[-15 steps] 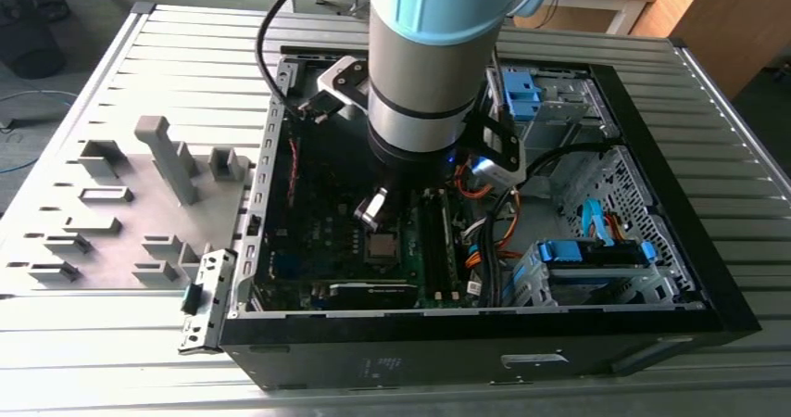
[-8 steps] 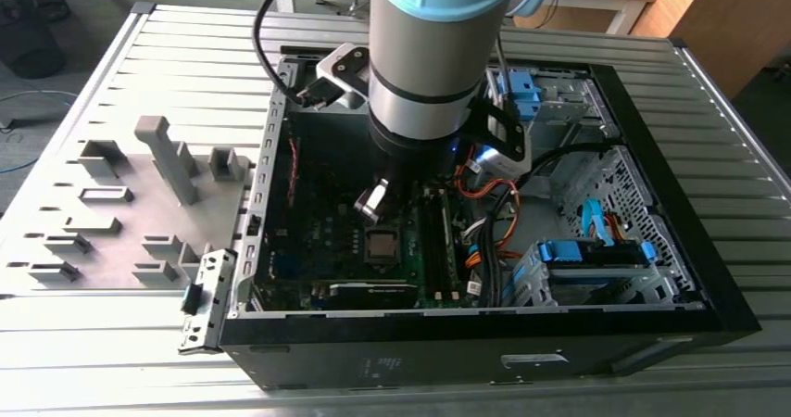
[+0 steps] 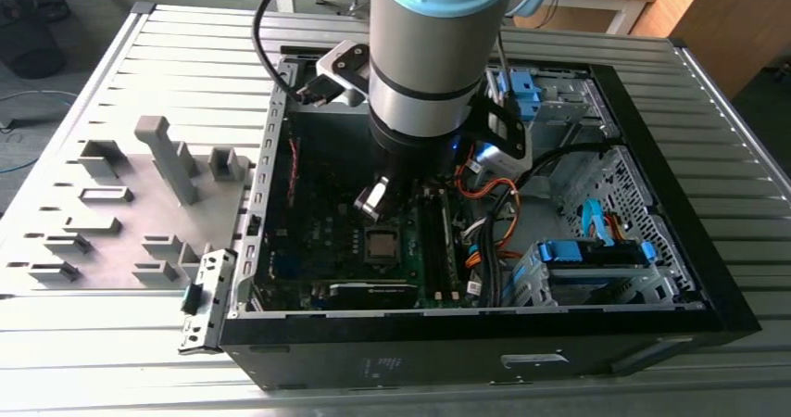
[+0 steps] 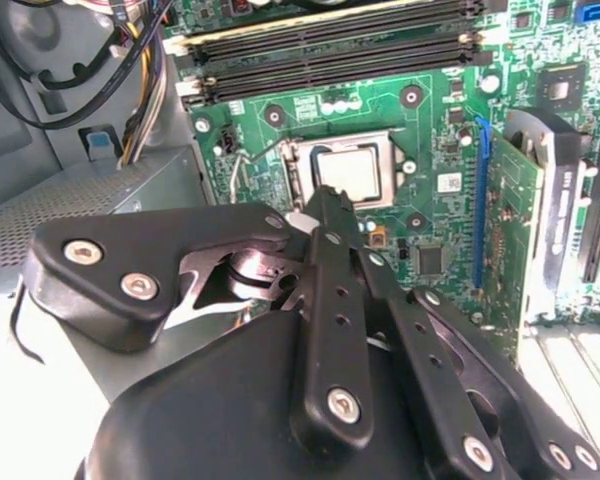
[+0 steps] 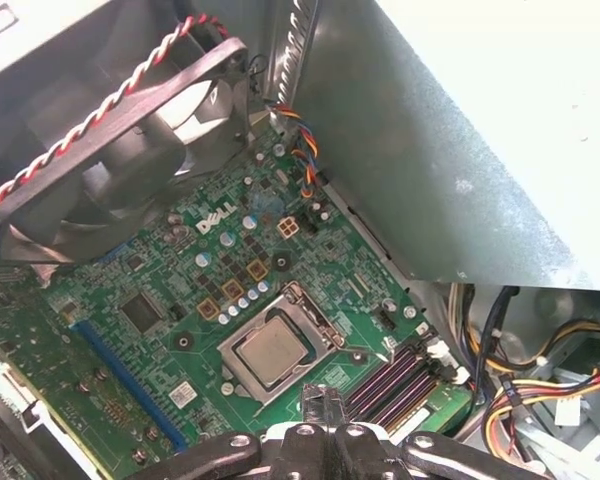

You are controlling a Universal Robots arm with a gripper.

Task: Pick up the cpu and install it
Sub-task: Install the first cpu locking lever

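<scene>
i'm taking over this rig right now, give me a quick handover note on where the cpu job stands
Gripper: over the motherboard inside the open pc case, just above the socket; it carries nothing that can be seen.
The cpu lies flat in the socket, silver top up, also seen in the second wrist view and the exterior view.
Done: chip picked up and placed in the socket.
Left: whether it is fully seated or latched cannot be told.

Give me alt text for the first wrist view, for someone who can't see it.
A silvery square cpu sits in its socket on a green motherboard inside an open computer case, with the robot's black gripper poised near it. A black case fan with a twisted red-and-black cable lies beyond the board, and bundled coloured wires run alongside.
</scene>
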